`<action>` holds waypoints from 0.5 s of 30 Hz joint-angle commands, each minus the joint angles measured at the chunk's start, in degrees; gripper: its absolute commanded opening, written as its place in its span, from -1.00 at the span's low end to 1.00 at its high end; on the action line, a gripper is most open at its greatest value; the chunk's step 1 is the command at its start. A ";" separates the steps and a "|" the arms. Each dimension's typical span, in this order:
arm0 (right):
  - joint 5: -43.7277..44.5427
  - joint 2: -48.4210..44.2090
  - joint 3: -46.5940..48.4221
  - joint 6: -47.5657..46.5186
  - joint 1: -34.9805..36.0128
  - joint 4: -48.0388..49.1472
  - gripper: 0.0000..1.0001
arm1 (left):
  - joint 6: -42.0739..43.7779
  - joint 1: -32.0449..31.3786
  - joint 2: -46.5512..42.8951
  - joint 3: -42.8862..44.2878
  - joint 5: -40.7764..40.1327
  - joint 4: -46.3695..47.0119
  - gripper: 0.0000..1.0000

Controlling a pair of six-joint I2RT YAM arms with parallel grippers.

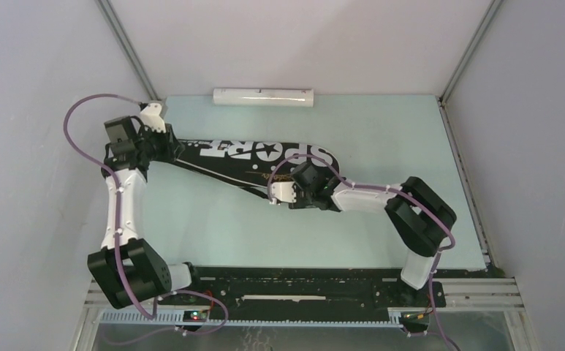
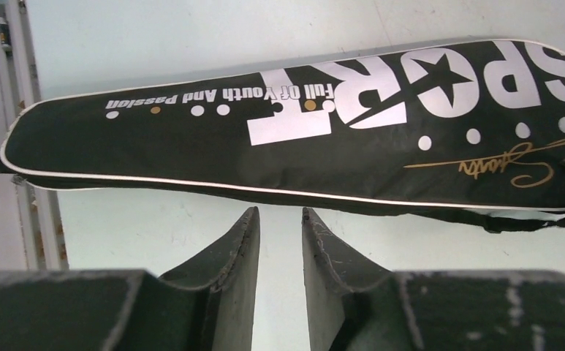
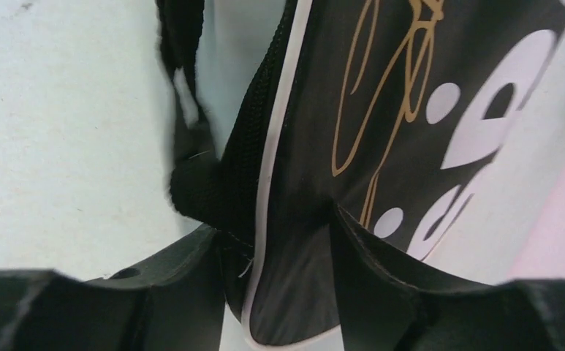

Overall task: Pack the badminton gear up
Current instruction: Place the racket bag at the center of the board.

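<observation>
You see no racquets or shuttlecocks. The black racquet-shaped bag lettered "SPORT" lies on the surface, and the long white tube sits well apart, likely still to stow. Your left fingers, narrowly parted and empty, sit just beside the bag's narrow end. Your right fingers stand apart astride its zipped edge.

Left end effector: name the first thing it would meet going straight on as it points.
Probably the black racquet-shaped bag lettered "SPORT", lying across the line just beyond the left end effector; depth is unclear.
</observation>
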 commanded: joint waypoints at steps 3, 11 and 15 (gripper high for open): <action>5.68 3.22 2.29 3.87 1.68 -2.88 0.34 | -0.40 -0.40 -3.27 -3.93 2.80 3.68 -0.32; 6.31 5.34 6.60 7.89 2.92 -9.12 0.85 | 0.81 -1.90 -2.55 -6.52 -0.43 4.41 -0.30; 4.29 4.60 6.78 10.41 3.44 -12.36 0.91 | 7.28 -2.33 -1.14 -6.66 -4.61 -0.82 -0.30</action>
